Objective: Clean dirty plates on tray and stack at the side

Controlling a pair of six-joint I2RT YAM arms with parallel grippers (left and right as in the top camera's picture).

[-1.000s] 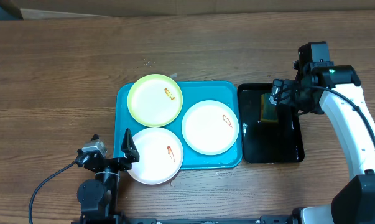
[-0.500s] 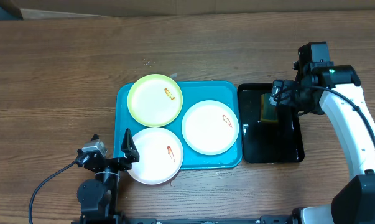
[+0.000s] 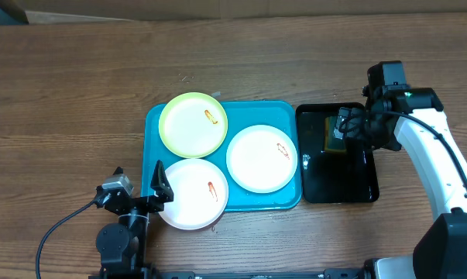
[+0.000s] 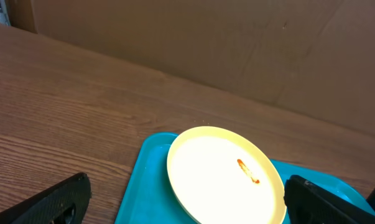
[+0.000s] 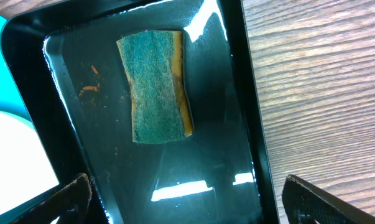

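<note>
Three plates lie on the turquoise tray (image 3: pixel 154 128): a yellow-green one (image 3: pixel 193 124) at the back left, a white one (image 3: pixel 262 158) on the right and a white one (image 3: pixel 193 194) at the front, overhanging the rim. Each carries a small red-orange smear. My left gripper (image 3: pixel 140 182) rests open at the tray's front left corner; its wrist view shows the yellow-green plate (image 4: pixel 224 177) ahead between the spread fingers (image 4: pixel 50 202). My right gripper (image 3: pixel 344 128) hovers open above a green-and-yellow sponge (image 5: pixel 155 84), holding nothing.
The sponge lies in a glossy black tray (image 3: pixel 338 182) right of the turquoise one, with orange specks on its wet floor. Bare wooden table stretches left and behind. A cardboard wall (image 4: pixel 237 43) stands at the far edge.
My right arm has shifted slightly downward over the black tray. The left arm and the plates have not moved.
</note>
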